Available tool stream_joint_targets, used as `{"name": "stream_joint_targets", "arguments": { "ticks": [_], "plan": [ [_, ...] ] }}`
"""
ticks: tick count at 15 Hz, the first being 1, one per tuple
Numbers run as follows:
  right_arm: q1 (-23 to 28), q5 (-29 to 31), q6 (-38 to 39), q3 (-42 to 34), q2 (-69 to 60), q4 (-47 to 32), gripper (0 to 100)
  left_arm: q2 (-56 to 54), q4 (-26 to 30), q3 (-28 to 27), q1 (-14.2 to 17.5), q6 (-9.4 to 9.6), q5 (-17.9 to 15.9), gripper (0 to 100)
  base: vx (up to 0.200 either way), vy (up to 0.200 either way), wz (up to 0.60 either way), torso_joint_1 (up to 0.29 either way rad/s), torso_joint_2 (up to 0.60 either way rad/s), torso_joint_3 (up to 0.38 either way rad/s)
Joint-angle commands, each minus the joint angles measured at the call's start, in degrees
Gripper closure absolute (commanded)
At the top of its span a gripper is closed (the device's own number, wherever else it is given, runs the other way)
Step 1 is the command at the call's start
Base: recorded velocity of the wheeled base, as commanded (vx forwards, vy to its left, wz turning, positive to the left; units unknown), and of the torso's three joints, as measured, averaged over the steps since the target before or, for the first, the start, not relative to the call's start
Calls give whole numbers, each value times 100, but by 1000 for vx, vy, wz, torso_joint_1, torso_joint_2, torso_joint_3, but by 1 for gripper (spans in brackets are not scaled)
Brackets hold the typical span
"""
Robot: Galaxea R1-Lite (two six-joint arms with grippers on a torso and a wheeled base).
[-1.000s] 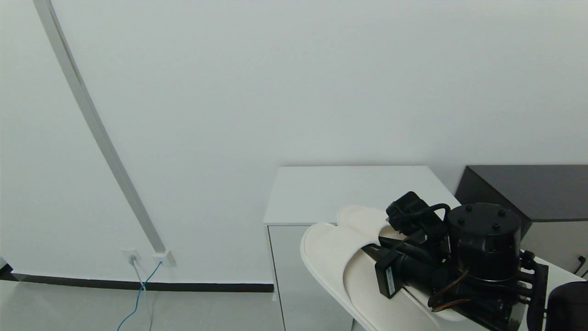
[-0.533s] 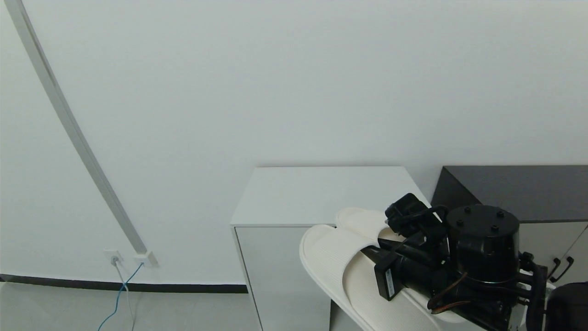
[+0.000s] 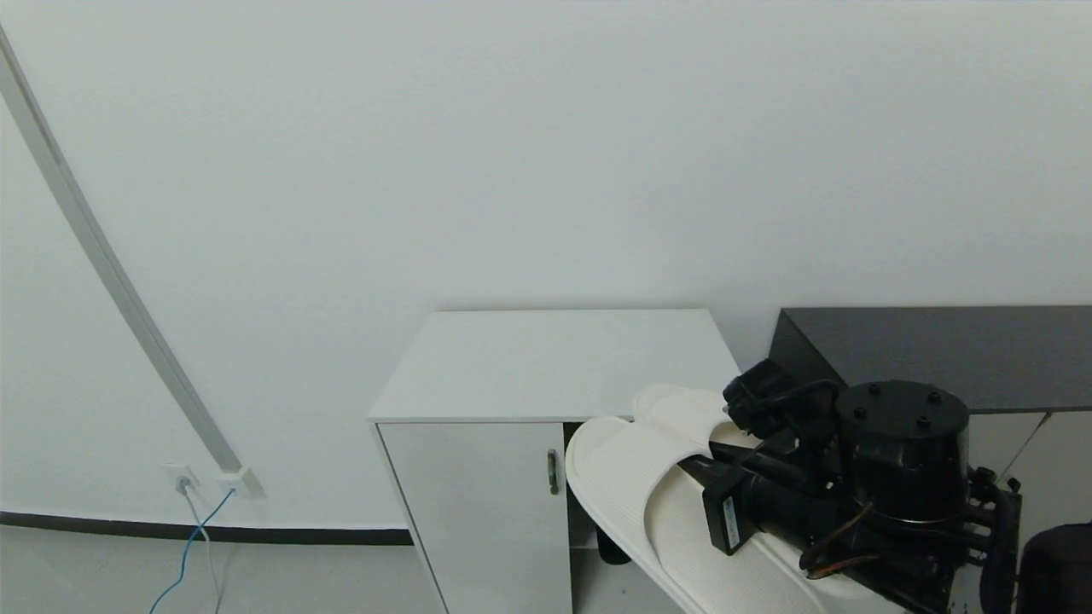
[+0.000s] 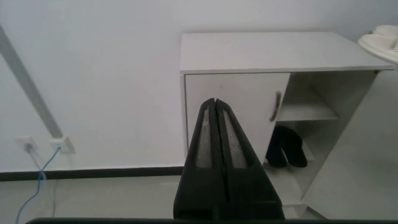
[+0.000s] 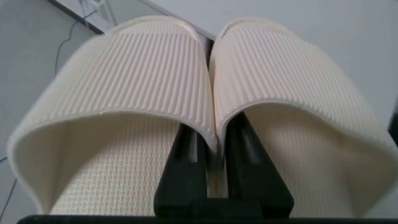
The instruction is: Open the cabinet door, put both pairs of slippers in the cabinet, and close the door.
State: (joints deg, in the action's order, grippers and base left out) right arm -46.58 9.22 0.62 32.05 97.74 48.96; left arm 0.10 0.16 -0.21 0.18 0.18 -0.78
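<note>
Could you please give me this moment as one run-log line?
right gripper: shut on white slippers | left gripper: shut, empty | cabinet: open | black slippers: inside, lower shelf

we read no text anywhere. the small white sticker (image 3: 730, 517) on the right wrist's black housing (image 3: 772, 503) is too small to make out.

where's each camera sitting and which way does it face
head view: on the head, facing forward and down at the white cabinet; right arm with cream slippers shows lower right.
left wrist view: on the left wrist, facing the cabinet's open half with dark slippers inside; shut left gripper ahead.
right wrist view: on the right wrist, along the right gripper shut on the cream slippers.
shared: head and left wrist views both show the cabinet.
</note>
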Motion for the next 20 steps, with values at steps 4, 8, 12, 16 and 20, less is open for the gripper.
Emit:
{"name": "stream_joint_targets", "arguments": {
  "ticks": [4, 8, 12, 16, 20],
  "plan": [
    [-18, -16, -9, -32, 25, 0, 100, -1, 2, 3, -1, -80, -1, 100, 0, 0, 0, 0, 0, 0],
    [-9, -8, 8, -50, 61, 9, 100, -1, 2, 3, -1, -89, -1, 100, 0, 0, 0, 0, 0, 0],
    [-9, -8, 8, -94, 43, 9, 100, -1, 2, 3, -1, -89, -1, 100, 0, 0, 0, 0, 0, 0],
    [-9, -8, -1, -94, 34, 9, 100, -1, 2, 3, -1, -97, -1, 100, 0, 0, 0, 0, 0, 0],
    [-18, -8, -9, -129, 43, 9, 100, -10, 2, 3, -1, -97, -1, 100, 0, 0, 0, -137, 315, 170]
  ]
}}
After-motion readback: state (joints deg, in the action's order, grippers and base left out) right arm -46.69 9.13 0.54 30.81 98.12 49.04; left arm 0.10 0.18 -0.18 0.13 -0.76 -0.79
